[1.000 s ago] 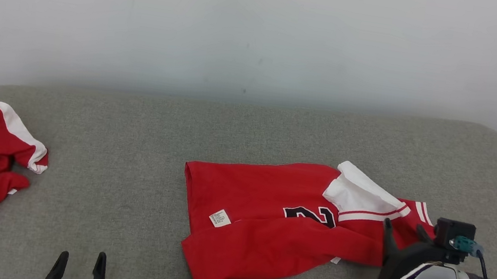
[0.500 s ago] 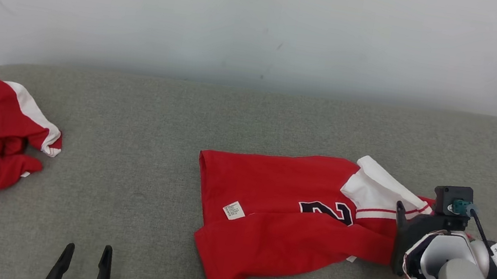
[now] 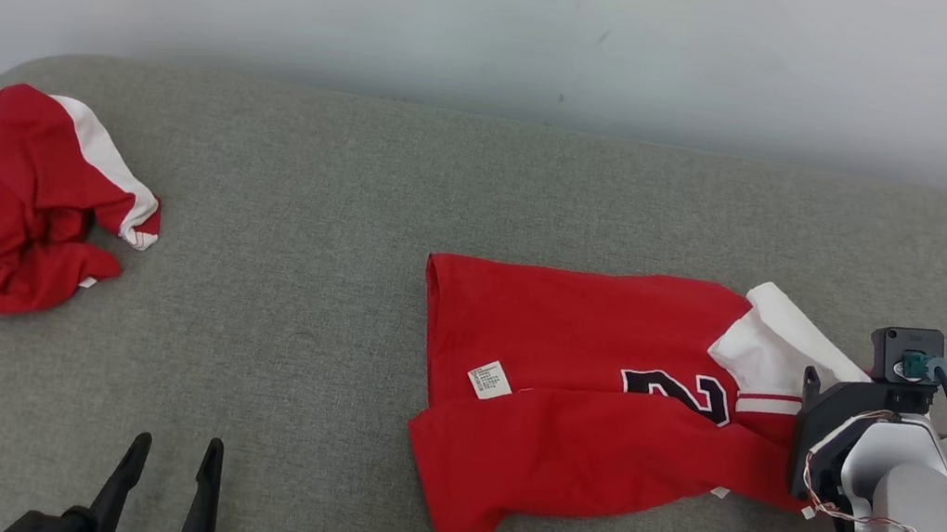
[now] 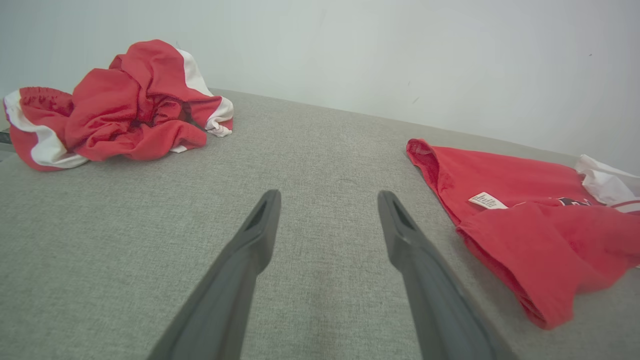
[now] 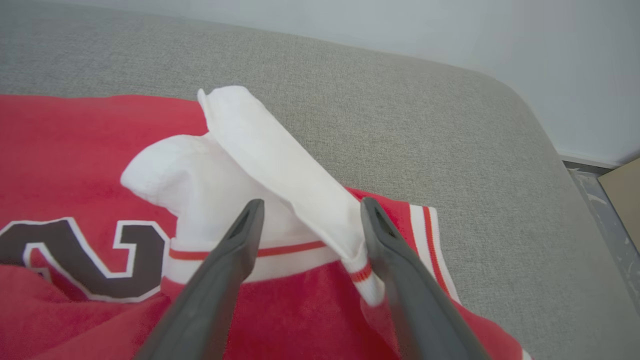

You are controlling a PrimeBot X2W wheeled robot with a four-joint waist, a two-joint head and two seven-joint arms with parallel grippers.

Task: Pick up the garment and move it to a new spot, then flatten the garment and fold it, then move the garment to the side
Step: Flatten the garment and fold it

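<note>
Jersey (image 3: 587, 386) lies half-folded (rumpled); right gripper (image 5: 311, 202) hangs spread, empty, over its white sleeve (image 5: 250, 150); left gripper (image 4: 328, 194) gapes well apart from it; flattening, side-move remain

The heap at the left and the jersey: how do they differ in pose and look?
The heap is crumpled into a bundle; the jersey lies mostly spread, with one edge folded over. The jersey shows a dark number and a white label; the heap shows no number. The open right gripper is over the jersey; the heap lies far from it. Both are red and white.
</note>
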